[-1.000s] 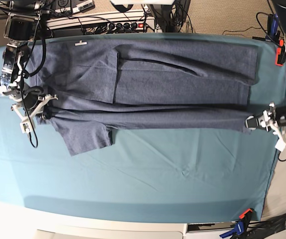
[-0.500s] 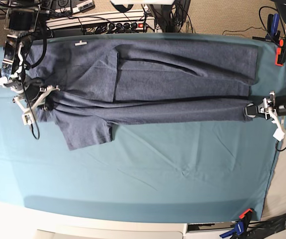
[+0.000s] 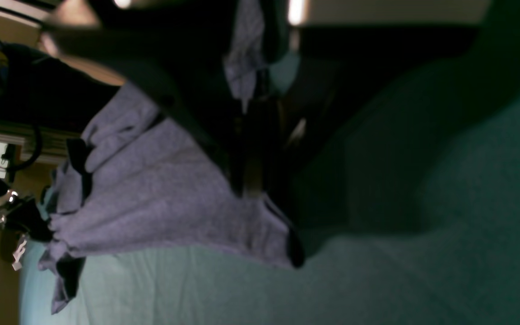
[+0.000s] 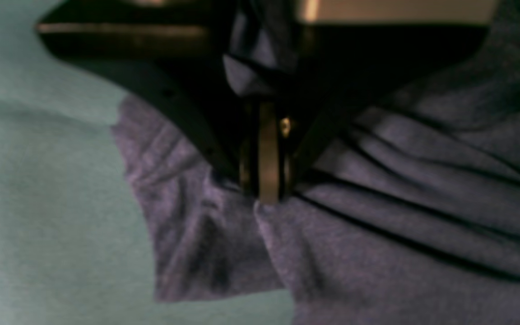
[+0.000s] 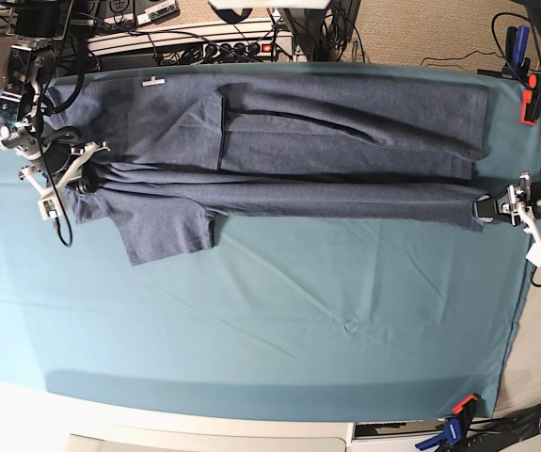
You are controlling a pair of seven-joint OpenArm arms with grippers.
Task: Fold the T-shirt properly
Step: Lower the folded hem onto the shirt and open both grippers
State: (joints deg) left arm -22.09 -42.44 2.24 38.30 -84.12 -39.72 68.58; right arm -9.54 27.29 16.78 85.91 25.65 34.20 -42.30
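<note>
Both grippers (left, right) clamping T-shirt ends

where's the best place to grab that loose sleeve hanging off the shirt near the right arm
Pinch the sleeve at its free outer corner, coming from the near table edge: that hem lies flat on the teal cloth with nothing over it. Both grippers are shut on the T-shirt.

Count: one T-shirt, grey-blue. One teal table cloth under it. Two grippers: the left gripper and the right gripper. One orange-and-blue clamp at the cloth's near corner.
</note>
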